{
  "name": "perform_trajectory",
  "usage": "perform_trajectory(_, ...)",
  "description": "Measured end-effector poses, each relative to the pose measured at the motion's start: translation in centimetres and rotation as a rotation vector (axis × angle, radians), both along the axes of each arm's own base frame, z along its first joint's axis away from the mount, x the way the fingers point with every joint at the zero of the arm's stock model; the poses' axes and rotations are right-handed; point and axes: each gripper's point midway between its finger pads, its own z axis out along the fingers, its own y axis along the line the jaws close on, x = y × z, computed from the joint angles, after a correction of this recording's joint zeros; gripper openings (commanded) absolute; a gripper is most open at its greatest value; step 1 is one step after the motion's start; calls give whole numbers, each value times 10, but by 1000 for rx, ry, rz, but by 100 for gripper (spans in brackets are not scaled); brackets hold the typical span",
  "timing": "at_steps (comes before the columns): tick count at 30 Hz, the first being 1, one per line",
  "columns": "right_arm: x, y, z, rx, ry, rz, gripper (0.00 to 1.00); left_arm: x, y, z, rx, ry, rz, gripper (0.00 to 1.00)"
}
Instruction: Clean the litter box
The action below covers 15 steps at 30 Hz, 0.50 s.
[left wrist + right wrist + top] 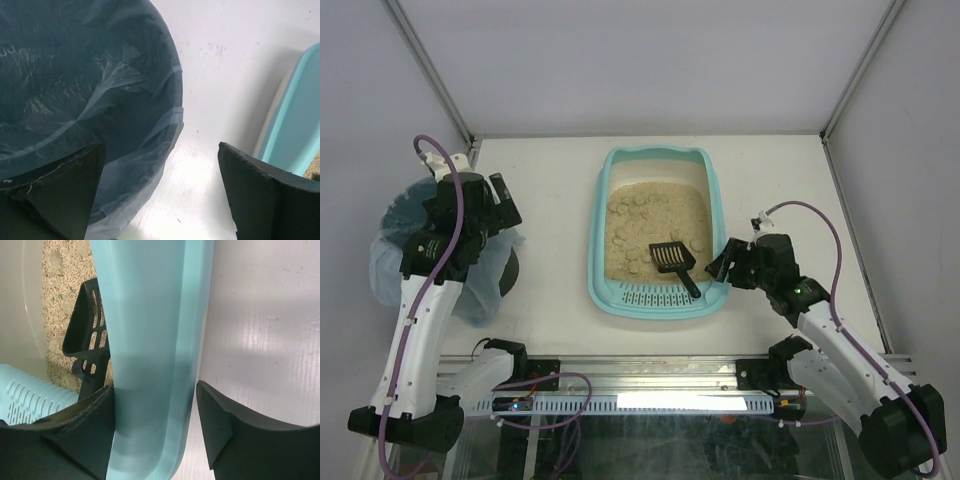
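Both fingers of your right pincer (154, 387) flank the rim of the large light teal plastic litter box (150, 315) on the table (260, 340), clamped or loose I cannot tell, so lift clear before reaching inward for the black slotted plastic scoop (80, 335).

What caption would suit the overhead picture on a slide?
Overhead: left gripper open by the lined bin, right gripper open astride the litter box rim, black scoop lying inside.
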Motion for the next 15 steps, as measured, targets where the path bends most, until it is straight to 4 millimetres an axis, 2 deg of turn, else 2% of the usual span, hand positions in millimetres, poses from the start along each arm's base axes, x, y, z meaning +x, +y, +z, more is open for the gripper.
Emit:
perform_trajectory(2, -4, -2, 4, -6, 2, 3, 64, 5, 2, 0, 14, 6, 12, 93)
perform_trajectory(5, -9, -5, 13, -14, -6, 6, 65, 17, 2, -6, 33, 32, 14, 81)
perform_trajectory(9, -15, -9, 37, -9, -45, 7, 65, 36, 1, -22, 63, 89, 11, 67)
perform_trajectory(13, -20, -13, 67, 8, -115, 6, 65, 55, -1, -41, 91, 153, -4, 43)
perform_trajectory(15, -24, -14, 77, 18, -136, 5, 65, 63, 0, -48, 115, 176, -13, 34)
